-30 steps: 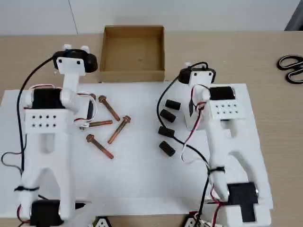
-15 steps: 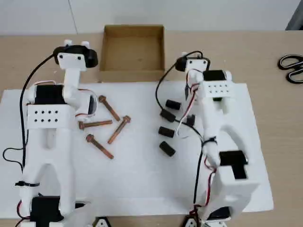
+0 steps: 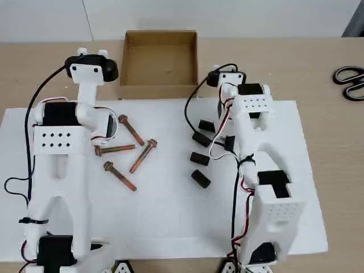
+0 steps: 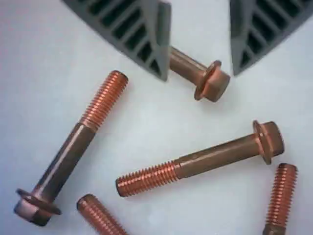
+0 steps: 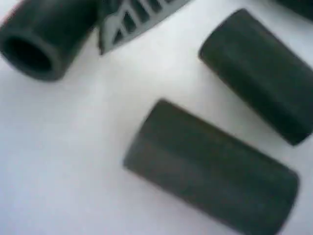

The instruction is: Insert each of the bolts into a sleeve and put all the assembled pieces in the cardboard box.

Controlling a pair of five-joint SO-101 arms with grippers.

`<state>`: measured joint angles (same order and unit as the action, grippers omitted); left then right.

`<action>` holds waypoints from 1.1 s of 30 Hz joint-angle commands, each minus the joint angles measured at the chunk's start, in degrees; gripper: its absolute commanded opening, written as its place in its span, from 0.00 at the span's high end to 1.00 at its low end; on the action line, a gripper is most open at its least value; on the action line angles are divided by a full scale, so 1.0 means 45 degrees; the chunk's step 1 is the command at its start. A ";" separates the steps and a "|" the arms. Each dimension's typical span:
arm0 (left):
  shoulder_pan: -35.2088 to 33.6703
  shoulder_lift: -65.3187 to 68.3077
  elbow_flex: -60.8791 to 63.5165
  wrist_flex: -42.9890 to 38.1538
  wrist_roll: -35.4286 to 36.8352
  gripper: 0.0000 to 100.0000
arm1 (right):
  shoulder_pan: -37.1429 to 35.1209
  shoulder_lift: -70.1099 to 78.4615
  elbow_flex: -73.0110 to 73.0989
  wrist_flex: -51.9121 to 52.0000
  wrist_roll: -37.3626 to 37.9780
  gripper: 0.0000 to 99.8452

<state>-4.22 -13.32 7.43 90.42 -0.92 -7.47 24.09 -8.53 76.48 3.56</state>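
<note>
left gripper (image 4: 198,66): open, its two dark fingers (image 4: 142,34) spread wide, low over the bolts on the left part of the white foam sheet (image 3: 170,216).

nearest bolt (image 4: 211,83): copper-coloured, lying flat. Its flanged head sits in the gap between the spread fingers and its shank runs under one of them. Whether a finger touches it cannot be told.

other bolts (image 4: 200,159): loose on the sheet just beside the nearest bolt, pointing different ways, none gripped. In the high view they lie scattered next to the left arm.

right gripper (image 5: 129,22): low over the sleeves. Whether it is open or closed cannot be told.

open-ended sleeve (image 5: 36,41): black, its bore showing, right against the right gripper. Contact cannot be told.

other sleeves (image 5: 210,171): black, lying on their sides near it and apart from each other. In the high view the sleeves form a rough column beside the right arm.

cardboard box (image 3: 161,85): on the wooden table (image 3: 318,62) just beyond the sheet's far edge, between the two arms, well apart from both grippers.

scissors (image 3: 350,77): on the table at the far right.
</note>
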 commanded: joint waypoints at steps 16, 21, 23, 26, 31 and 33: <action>0.0117 -0.0039 -0.0479 -0.0137 0.0078 0.92 | -0.0361 0.1084 -0.0391 -0.0928 -0.0098 0.88; 0.0117 -0.0039 -0.0283 -0.0215 0.0078 0.92 | -0.0381 0.1065 -0.0391 -0.0908 -0.0098 0.90; 0.0117 -0.0039 -0.0147 -0.0215 0.0059 0.92 | -0.0381 0.0987 -0.0391 -0.0850 -0.0098 0.93; 0.0098 -0.0039 -0.0147 -0.0195 0.0059 0.92 | -0.0498 0.0947 -0.0391 -0.0654 -0.0078 0.95; 0.0098 -0.0039 -0.0147 -0.0195 0.0059 0.92 | -0.0694 0.0947 -0.0391 -0.0479 -0.0078 0.96; 0.0117 -0.0039 -0.0147 -0.0176 0.0059 0.92 | -0.0694 0.0947 -0.0391 -0.0479 -0.0078 0.96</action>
<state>-4.22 -13.32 7.43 90.42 -0.92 -7.91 28.13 -9.93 74.11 3.65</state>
